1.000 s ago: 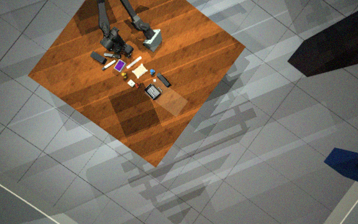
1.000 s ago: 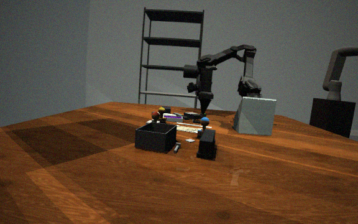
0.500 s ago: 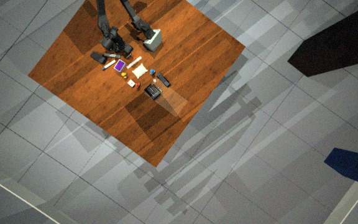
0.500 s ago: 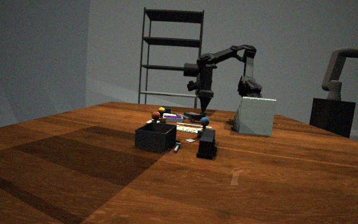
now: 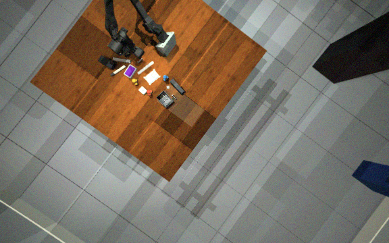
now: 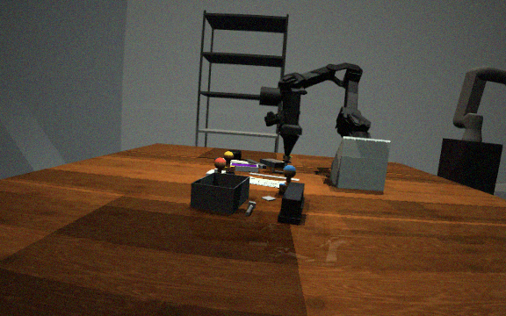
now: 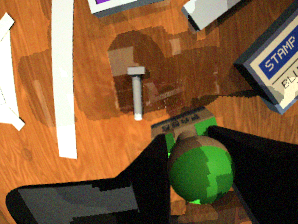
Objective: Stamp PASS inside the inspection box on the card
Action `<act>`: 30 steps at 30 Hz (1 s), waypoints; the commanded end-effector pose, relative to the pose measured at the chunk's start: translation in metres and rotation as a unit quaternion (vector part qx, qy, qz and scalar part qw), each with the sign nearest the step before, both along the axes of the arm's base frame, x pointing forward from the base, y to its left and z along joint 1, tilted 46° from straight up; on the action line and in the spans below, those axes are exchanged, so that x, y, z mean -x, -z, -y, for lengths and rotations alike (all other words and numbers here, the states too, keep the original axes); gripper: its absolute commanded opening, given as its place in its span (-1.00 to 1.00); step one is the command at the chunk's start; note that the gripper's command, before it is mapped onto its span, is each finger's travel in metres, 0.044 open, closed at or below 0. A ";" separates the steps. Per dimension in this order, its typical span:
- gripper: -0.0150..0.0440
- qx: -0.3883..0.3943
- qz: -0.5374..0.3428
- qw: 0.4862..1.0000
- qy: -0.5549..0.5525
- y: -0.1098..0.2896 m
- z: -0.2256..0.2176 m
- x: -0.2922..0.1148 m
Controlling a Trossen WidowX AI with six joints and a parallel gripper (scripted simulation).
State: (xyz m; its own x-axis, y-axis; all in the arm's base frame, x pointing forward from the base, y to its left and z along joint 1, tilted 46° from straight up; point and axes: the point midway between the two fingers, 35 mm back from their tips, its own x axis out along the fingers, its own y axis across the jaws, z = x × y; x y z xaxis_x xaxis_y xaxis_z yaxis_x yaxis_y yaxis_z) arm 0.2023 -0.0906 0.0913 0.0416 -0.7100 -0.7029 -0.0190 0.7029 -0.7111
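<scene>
My gripper (image 7: 186, 136) (image 5: 139, 57) (image 6: 287, 154) is shut on the green-knobbed stamp (image 7: 200, 172), gripping it by the knob, low over the bench. The purple ink pad (image 5: 130, 71) (image 6: 246, 166) lies just ahead of it. The white card (image 5: 152, 77) (image 6: 265, 182) lies beyond a long white strip (image 7: 63, 76) (image 5: 145, 67). The card's inspection box is too small to make out. Stamps with yellow (image 5: 134, 81) (image 6: 228, 154), red (image 5: 149, 92) (image 6: 220, 162) and blue (image 5: 165, 77) (image 6: 289, 168) knobs stand on the bench.
A bolt (image 7: 136, 90) lies beside the held stamp. A dark bin (image 6: 220, 193) (image 5: 165, 99), a dark block (image 6: 292, 203) (image 5: 177, 86) and the arm's grey base (image 6: 360, 164) stand on the bench.
</scene>
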 end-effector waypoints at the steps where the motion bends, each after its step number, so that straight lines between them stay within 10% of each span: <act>1: -0.49 -0.001 0.003 1.000 0.000 -0.002 -0.002 -0.001; 30: -0.49 0.000 0.003 1.000 0.000 -0.012 -0.012 0.000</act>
State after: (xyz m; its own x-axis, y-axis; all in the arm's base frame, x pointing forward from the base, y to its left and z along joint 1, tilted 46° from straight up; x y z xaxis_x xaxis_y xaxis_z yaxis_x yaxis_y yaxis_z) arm 0.2012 -0.0803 0.1015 0.0412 -0.7120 -0.7009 -0.0195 0.7008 -0.7131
